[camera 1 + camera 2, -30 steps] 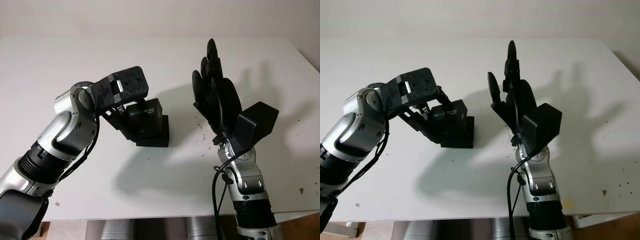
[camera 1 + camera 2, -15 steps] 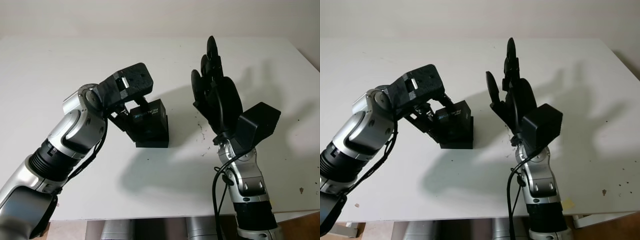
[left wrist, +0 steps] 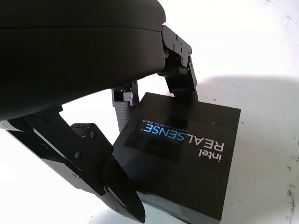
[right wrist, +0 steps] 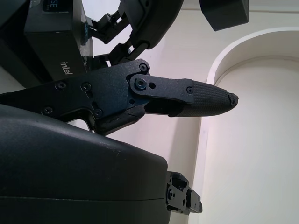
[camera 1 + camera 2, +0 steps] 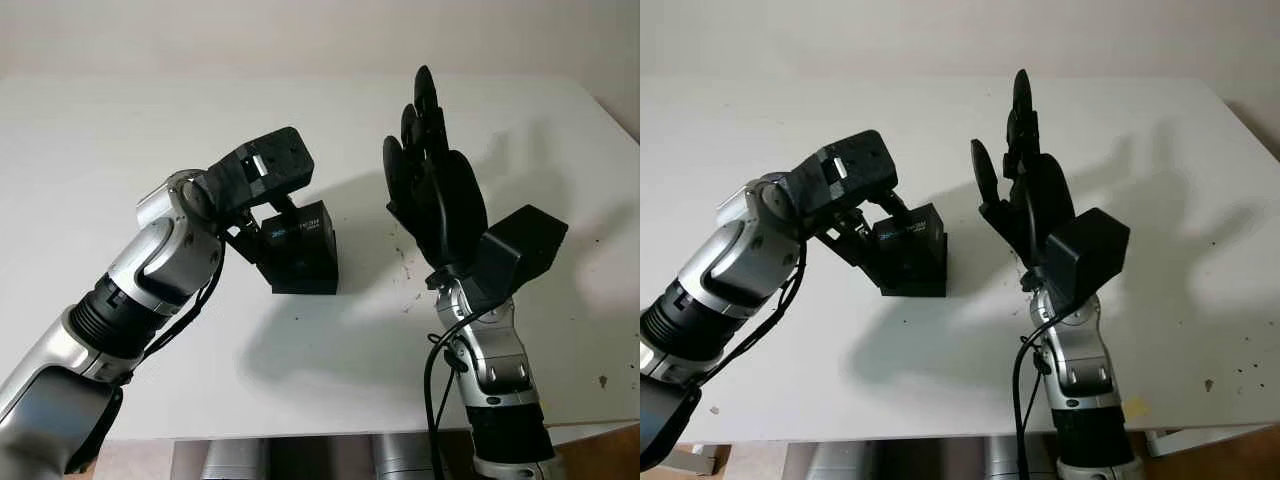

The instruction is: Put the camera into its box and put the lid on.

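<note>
A small black cardboard box with a printed lid (image 5: 298,248) sits near the middle of a plain white table (image 5: 120,130). The lid (image 3: 184,144), matte black with "intel REALSENSE" lettering on top, is already on the box; in the left wrist view it looks slightly askew, with a lower edge of the box showing beneath one side, so it may not be pressed fully down. The camera itself is out of sight, presumably inside the closed box, though that cannot be confirmed. The robot's left hand (image 5: 255,190), black with three fingers, is at the box from the left: its fingers (image 3: 180,70) reach over and around the lid's near and far edges, touching or almost touching it, and appear to be seating or steadying it rather than lifting it. The right hand (image 5: 432,195), also black, is raised upright above the table to the right of the box, well apart from it, holding nothing, with fingers extended upward. Judging by this, the task seems nearly complete: the box is packed and covered, and what likely remains is pushing the lid square and fully home, then letting go.
</note>
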`<move>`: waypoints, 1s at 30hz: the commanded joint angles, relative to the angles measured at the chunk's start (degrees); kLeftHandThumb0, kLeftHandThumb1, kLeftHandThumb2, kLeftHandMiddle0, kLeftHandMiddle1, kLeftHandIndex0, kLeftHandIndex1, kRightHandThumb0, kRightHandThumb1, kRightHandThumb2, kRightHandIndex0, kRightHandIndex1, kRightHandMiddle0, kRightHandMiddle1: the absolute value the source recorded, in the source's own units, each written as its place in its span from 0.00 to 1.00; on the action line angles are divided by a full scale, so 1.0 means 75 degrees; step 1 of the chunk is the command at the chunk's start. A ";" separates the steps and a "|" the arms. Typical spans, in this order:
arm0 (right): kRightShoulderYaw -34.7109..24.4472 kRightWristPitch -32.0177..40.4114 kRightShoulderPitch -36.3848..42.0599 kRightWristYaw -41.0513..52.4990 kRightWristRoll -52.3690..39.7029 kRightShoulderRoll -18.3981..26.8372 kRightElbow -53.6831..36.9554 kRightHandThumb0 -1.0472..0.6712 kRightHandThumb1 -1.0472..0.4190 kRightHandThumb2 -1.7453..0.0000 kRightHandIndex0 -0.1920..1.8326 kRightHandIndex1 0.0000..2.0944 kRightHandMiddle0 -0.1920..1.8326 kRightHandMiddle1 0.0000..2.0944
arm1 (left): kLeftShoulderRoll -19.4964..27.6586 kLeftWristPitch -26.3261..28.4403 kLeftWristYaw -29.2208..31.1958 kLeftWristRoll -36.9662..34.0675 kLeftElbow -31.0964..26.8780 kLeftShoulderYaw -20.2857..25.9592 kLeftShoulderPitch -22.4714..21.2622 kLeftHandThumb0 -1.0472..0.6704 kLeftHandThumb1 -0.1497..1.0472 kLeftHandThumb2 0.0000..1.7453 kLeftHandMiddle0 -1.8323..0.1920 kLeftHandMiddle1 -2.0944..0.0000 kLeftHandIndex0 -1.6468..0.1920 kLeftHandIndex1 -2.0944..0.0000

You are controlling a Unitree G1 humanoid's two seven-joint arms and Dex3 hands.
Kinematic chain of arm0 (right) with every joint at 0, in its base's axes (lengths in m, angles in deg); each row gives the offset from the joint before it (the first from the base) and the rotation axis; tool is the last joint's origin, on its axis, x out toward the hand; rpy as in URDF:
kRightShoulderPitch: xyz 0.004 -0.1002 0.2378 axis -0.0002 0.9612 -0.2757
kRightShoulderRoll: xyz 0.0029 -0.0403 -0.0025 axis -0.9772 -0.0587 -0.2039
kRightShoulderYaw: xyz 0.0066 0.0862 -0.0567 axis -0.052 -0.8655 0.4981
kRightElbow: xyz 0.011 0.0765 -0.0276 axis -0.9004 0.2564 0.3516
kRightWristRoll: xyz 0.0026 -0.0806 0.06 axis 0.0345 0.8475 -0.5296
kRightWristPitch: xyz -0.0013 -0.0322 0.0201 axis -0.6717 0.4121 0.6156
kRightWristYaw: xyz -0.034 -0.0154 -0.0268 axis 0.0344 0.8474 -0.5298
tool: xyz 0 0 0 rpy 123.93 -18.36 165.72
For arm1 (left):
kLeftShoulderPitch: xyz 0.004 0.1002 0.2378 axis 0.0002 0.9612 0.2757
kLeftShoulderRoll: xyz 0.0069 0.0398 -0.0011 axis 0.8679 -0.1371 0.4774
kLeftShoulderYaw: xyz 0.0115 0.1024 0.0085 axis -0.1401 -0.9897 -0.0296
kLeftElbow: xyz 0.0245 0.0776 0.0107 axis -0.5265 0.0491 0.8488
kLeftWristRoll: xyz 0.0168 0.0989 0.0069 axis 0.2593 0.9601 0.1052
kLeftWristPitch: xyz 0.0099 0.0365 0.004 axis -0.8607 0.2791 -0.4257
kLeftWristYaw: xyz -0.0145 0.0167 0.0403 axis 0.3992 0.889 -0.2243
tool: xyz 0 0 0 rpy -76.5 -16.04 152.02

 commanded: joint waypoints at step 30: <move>0.0033 0.0004 0.0065 -0.0008 -0.0013 -0.0054 -0.0124 0.15 0.00 0.71 0.00 0.01 0.01 0.03 | -0.0072 0.1999 0.0458 -0.0956 -0.1284 -0.0904 -0.0983 0.28 0.99 0.06 0.99 0.90 1.00 0.99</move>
